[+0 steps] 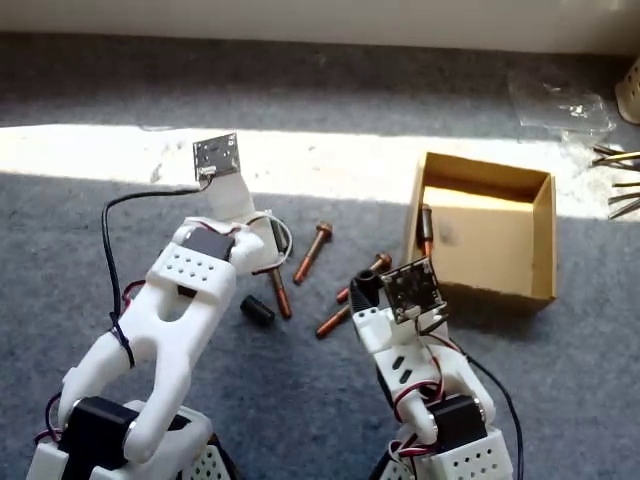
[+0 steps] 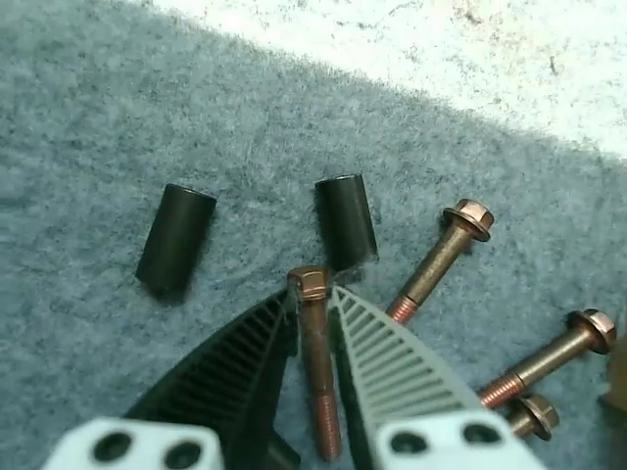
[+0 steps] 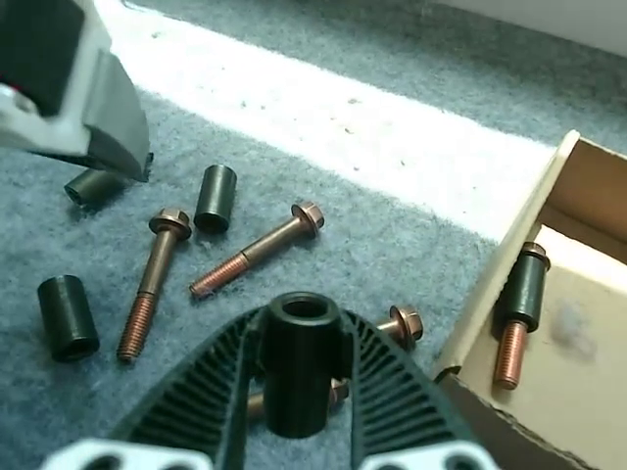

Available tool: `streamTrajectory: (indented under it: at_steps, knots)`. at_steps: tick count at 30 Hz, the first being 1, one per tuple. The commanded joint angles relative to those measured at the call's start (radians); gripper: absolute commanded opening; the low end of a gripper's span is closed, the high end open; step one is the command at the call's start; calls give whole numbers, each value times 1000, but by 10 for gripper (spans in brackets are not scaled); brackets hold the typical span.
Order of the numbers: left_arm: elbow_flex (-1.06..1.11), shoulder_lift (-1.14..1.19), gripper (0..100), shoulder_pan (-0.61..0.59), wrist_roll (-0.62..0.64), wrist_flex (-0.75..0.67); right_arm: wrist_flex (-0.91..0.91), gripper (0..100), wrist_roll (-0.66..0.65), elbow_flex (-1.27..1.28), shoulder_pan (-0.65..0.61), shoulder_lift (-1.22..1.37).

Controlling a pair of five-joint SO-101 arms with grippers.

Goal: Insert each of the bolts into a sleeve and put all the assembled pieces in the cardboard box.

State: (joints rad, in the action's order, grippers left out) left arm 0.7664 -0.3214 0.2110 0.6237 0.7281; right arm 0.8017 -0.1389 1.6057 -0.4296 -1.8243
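Note:
My right gripper (image 3: pixel 294 377) is shut on a black sleeve (image 3: pixel 297 357), held upright just above the carpet, left of the cardboard box (image 1: pixel 480 272). One bolt in its sleeve (image 3: pixel 517 311) leans in the box (image 3: pixel 588 201). My left gripper (image 2: pixel 313 294) hovers over a copper bolt (image 2: pixel 315 372) that lies on the carpet, its jaws a narrow gap apart and framing the bolt. That bolt (image 1: pixel 280 291) lies free. Two sleeves (image 2: pixel 176 238) (image 2: pixel 348 220) lie beyond it, and a third sleeve (image 1: pixel 257 308) lies nearer the arms' bases. Other loose bolts (image 1: pixel 313 252) (image 1: pixel 335 320) lie between the arms.
A clear plastic bag (image 1: pixel 560 105) and some metal tools (image 1: pixel 618 190) lie at the far right. A sunlit strip (image 1: pixel 100 150) crosses the grey carpet behind the arms. Open carpet lies in front of the box.

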Motion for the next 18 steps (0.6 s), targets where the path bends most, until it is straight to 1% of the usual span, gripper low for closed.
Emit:
streamTrajectory:
  at_steps: [1, 18]
  knots:
    - [-28, -4, 114, 25, 14, -21, -22, 5, 9, -18, 7, -13]
    - [39, -2, 109, 27, 9, -21, -22, 5, 8, -18, 10, -13]
